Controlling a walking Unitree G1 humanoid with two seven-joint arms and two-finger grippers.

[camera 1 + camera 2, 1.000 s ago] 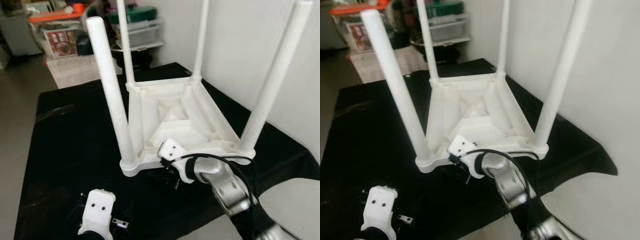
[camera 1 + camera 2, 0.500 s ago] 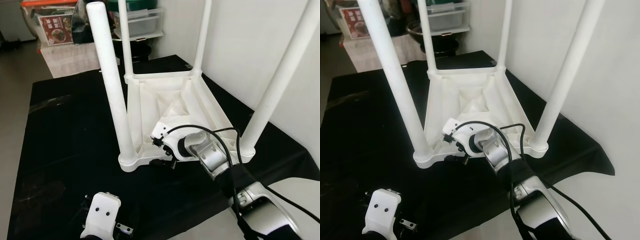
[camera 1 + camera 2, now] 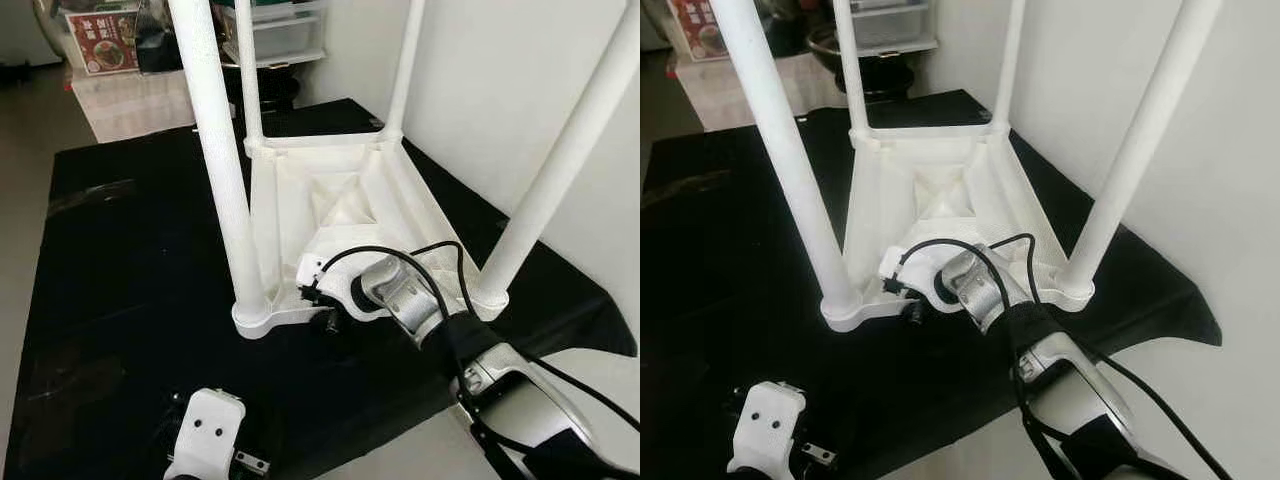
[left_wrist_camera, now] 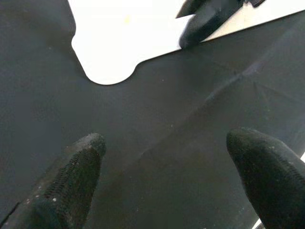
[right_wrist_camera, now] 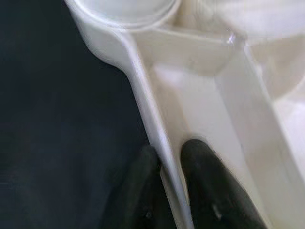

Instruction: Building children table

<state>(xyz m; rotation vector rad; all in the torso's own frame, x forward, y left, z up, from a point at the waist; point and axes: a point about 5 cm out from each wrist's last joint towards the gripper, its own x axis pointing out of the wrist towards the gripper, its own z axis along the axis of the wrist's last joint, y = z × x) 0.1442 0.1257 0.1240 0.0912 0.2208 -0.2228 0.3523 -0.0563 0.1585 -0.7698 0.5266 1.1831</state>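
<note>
Gripping table [image 3: 340, 205] rim, right gripper [image 5: 169, 164] clenched; left gripper [image 4: 162, 179] released, idle. Legs [image 3: 222, 160] fitted; flipping upright left.

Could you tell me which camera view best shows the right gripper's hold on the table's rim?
The right wrist view: the right gripper straddles the table rim. From the head, its wrist hides the fingers.

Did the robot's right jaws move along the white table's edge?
Yes. The right gripper slid leftward along the upside-down white plastic table's near rim, toward the near-left leg, clamping it.
</note>
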